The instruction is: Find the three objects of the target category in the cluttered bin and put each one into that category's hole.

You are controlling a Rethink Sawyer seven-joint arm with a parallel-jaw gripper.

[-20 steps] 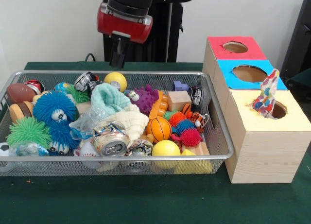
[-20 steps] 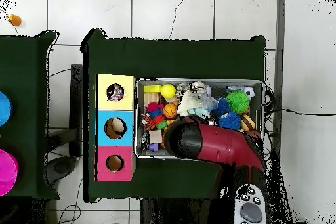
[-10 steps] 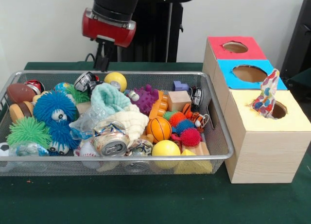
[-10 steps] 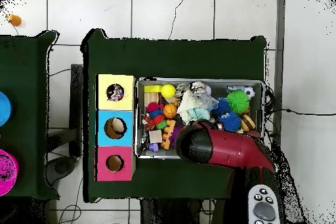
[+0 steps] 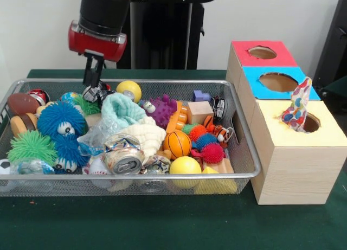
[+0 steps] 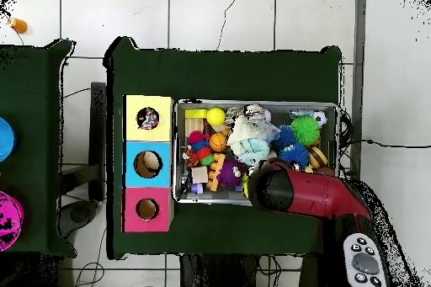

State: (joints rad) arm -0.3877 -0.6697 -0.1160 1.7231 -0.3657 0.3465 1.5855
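1. The pincer (image 5: pixel 92 79) hangs from the red and black arm (image 5: pixel 100 22) over the far left part of the wire bin (image 5: pixel 246 174); it is closed.
2. Just below it lies a black and white can (image 5: pixel 96 91), with a yellow ball (image 5: pixel 129 89) beside it.
3. The bin is packed: a blue fuzzy creature (image 5: pixel 60 120), a green spiky ball (image 5: pixel 31 147), a teal cloth (image 5: pixel 122 110), a crushed can (image 5: pixel 124 156), a small basketball (image 5: pixel 178 143), a purple knobbly toy (image 5: pixel 161 109) and a wooden block (image 5: pixel 200 112).
4. Right of the bin stands a wooden box with three holes, topped red (image 5: pixel 262 53), blue (image 5: pixel 277 82) and yellow (image 5: pixel 312 122); a spotted cloth (image 5: pixel 296 110) sticks out of the yellow hole.
5. The surface (image 5: pixel 162 223) is covered in dark green.
6. Behind it is a pale wall (image 5: pixel 38 27); from overhead the floor (image 6: pixel 252 14) shows white tiles with a thin cable.
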